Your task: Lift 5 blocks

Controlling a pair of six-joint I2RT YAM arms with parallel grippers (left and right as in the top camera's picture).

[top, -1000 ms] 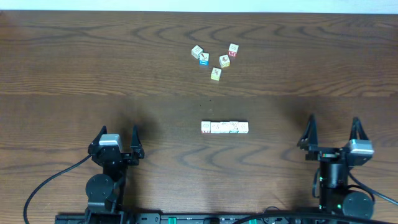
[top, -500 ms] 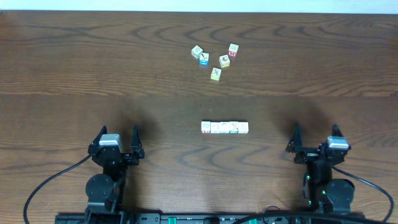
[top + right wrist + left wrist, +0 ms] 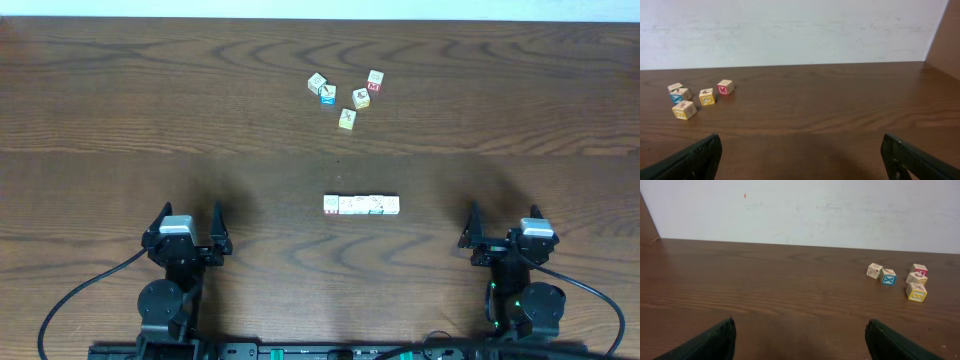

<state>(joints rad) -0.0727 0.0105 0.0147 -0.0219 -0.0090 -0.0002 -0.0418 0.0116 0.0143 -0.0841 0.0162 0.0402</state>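
Blocks [image 3: 361, 205]: 5 cream-white cubes w/ faint red/green prints, sitting flat, touching side-by-side in 1 row running 9–3 o'clock, approx. ctr of table [image 3: 120, 120].

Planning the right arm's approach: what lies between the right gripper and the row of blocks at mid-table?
Nothing: the overhead view shows only bare table between the right gripper and the row of blocks.

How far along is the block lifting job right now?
Done: nothing yet; the five blocks sit in one tight row on the table. In hand: nothing; the left gripper and right gripper are near the front edge, jaws open and empty. Left: the whole lift, probably by squeezing the row from both ends.
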